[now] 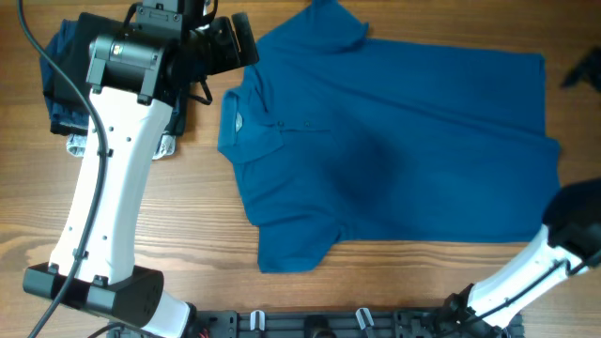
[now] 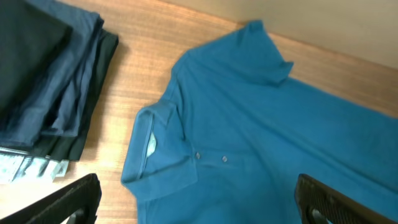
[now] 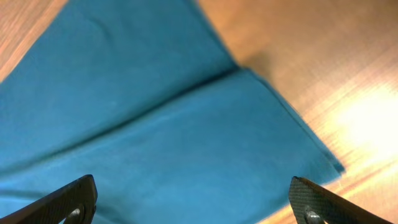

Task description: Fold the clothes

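Observation:
The clothes are one blue short-sleeved shirt [image 1: 394, 141] with a collar and two buttons. It lies spread flat on the wooden table, collar to the left and hem to the right. A small label [image 2: 150, 144] shows inside the neck. My left gripper [image 1: 235, 42] hovers open beside the upper sleeve; in the left wrist view the left gripper [image 2: 199, 202] has its jaws wide apart above the collar [image 2: 161, 149], holding nothing. My right gripper [image 3: 193, 202] is open over the hem corner [image 3: 323, 158], with only flat fabric between the fingers.
A stack of folded dark garments [image 1: 66, 84] sits at the back left, behind the left arm, and the stack [image 2: 43, 74] also shows in the left wrist view. The right arm [image 1: 573, 225] rises at the table's right edge. Bare wood [image 1: 188, 216] lies left of the shirt.

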Tool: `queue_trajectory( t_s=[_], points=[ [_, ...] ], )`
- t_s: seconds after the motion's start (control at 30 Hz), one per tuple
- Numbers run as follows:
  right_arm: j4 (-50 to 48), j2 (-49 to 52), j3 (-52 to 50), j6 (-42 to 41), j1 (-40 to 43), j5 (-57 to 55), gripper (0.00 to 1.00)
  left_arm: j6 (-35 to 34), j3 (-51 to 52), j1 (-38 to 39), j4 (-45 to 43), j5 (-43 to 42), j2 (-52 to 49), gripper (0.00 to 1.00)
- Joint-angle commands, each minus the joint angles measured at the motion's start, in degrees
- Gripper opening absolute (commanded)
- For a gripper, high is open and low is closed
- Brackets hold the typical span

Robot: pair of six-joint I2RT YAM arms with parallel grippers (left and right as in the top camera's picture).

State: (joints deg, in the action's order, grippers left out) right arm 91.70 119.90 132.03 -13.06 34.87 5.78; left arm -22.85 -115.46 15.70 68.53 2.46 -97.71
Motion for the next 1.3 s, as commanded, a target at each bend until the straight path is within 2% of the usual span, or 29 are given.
queue_trajectory(
  t_s=[0.0,0.17,0.23,0.3,0.4,0.53,0.63,0.83,1.1,1.27],
  points=[
    [0.5,-8.4,-7.9,-3.0,7.3,0.2,1.00,-0.4,0.2,0.2,2.1,-0.4,-0.1,1.00],
    [0.0,-15.5,-20.8,-5.3,17.4,-0.6,1.00,-1.8,0.2,0.2,3.5,-0.4,-2.3,1.00],
    [-2.4,-17.9,-27.1,-9.2,20.5,0.1,1.00,-3.7,0.2,0.2,3.4,-0.5,-4.0,1.00],
    [-6.4,-19.6,-33.9,-9.6,21.9,0.0,0.99,-3.8,0.2,0.2,3.4,-0.5,-5.8,1.00],
    [-13.7,-20.0,-44.9,-9.5,22.6,0.3,0.97,-5.1,0.2,0.2,4.8,-0.5,-8.8,1.00],
    [-22.9,-20.0,-56.4,-9.4,21.5,0.6,0.83,-5.1,0.2,0.2,6.7,-0.5,-11.4,1.00],
    [-30.2,-20.0,-63.9,-9.5,20.9,2.9,0.83,-5.0,0.2,0.2,7.0,-0.5,-12.0,1.00],
    [-41.2,-20.0,-71.5,-10.1,20.9,1.6,0.79,-5.0,0.2,0.2,7.0,-0.5,-12.0,1.00],
    [-46.6,-20.0,-76.3,-11.8,20.9,-0.9,0.75,-5.0,0.2,0.2,7.1,-0.5,-12.9,1.00],
    [-50.2,-20.0,-79.3,-12.7,20.9,-2.4,0.64,-5.1,0.2,0.2,8.5,-0.5,-12.9,1.00]
  ],
)
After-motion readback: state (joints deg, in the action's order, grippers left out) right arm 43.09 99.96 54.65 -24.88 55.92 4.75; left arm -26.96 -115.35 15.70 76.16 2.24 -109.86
